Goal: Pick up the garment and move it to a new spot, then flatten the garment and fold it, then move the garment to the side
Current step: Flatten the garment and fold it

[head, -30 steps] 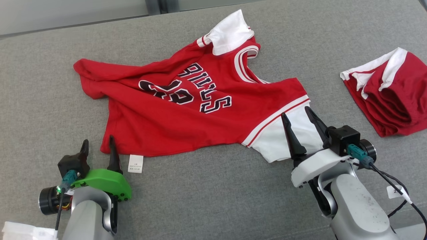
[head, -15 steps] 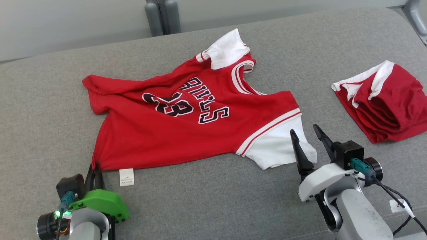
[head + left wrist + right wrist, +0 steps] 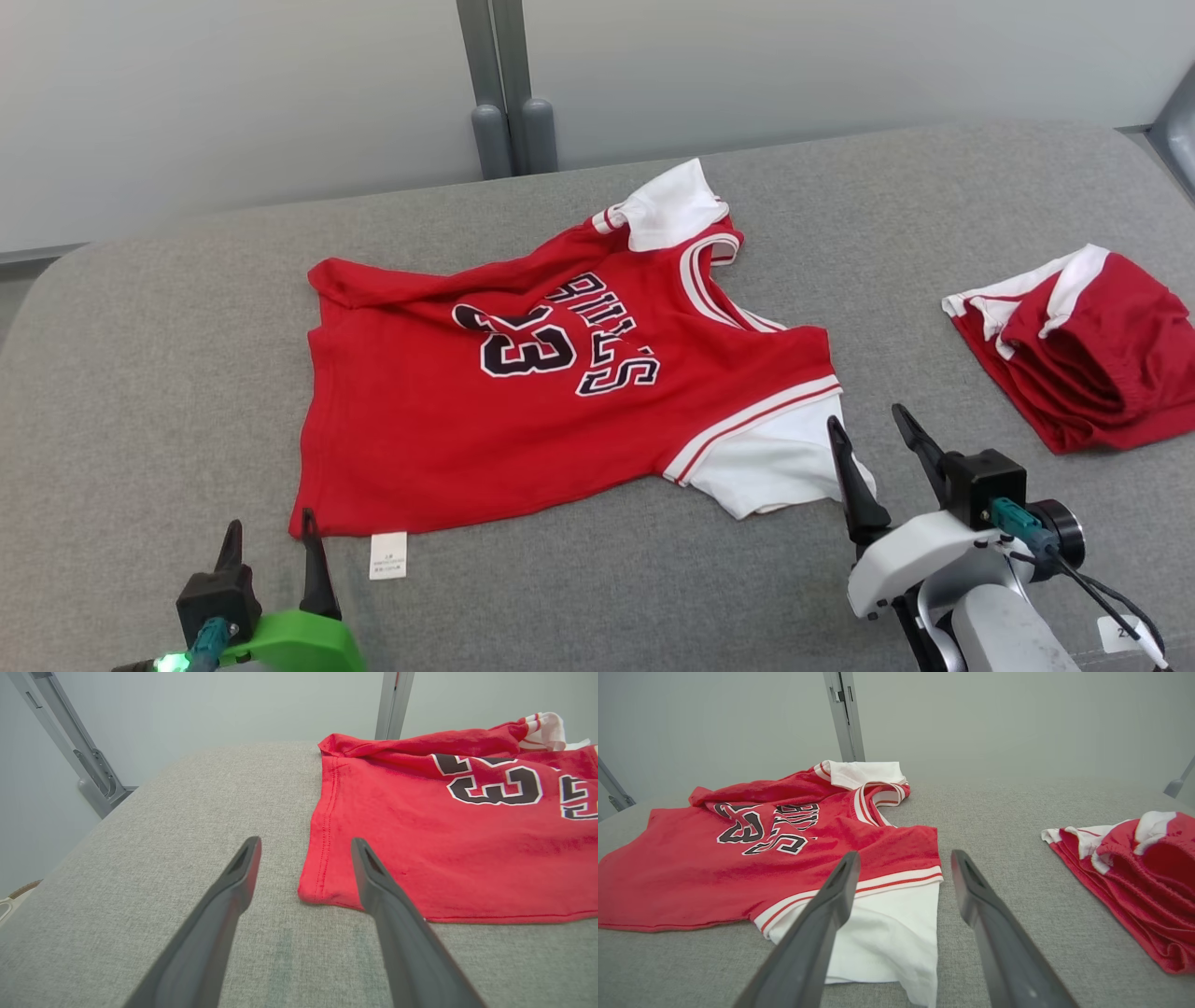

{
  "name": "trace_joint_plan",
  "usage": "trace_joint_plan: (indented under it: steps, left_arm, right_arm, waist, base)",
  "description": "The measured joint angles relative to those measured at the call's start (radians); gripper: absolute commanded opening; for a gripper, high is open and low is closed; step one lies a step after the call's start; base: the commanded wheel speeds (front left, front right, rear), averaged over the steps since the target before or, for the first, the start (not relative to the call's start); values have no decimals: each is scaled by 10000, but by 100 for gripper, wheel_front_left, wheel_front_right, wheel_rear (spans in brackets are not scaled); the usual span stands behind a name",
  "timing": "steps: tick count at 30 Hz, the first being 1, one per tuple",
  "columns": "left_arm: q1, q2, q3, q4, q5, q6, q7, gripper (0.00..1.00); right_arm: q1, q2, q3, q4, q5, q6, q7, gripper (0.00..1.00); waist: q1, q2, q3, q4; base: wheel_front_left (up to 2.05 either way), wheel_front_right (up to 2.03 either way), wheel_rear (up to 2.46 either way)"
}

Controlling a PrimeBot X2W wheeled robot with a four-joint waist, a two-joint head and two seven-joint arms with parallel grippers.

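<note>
The garment (image 3: 560, 411) is a red jersey with white sleeves and dark lettering, spread on the grey padded table (image 3: 140, 373). Its far hem corner (image 3: 327, 280) is still bunched. My left gripper (image 3: 269, 521) stands open just in front of the near hem corner (image 3: 299, 527) and holds nothing. In the left wrist view the open left gripper (image 3: 306, 840) straddles that hem edge (image 3: 322, 858). My right gripper (image 3: 864, 416) is open beside the near white sleeve (image 3: 775, 467). In the right wrist view the open right gripper (image 3: 904, 853) points over the sleeve (image 3: 887, 924).
A second red and white garment (image 3: 1083, 345) lies crumpled at the right (image 3: 1134, 872). A white label (image 3: 387, 555) sticks out from the jersey's near hem. Grey posts (image 3: 504, 121) stand behind the table's far edge.
The camera has tilted up. My left gripper shut on the near hem corner, pulled it, then let go and opened. The hem lies straighter. My right gripper stayed open and backed off the sleeve.
</note>
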Motion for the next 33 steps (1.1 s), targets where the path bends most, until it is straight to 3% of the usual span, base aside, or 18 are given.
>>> trace_joint_plan:
  steps: [15, 33]
  left_arm:
    - [652, 0, -487, -221, -451, 13, 0, 100]
    - [-840, 6, -13, 744, -1039, 130, 0, 100]
  right_arm:
    - [530, 19, 23, 159, 159, 0, 0, 100]
    - [68, 21, -151, 370, -105, 0, -2, 100]
  waist:
    - [0, 0, -125, 214]
    - [0, 0, 1544, 21]
  base:
    - [0, 0, 0]
    - [0, 0, 0]
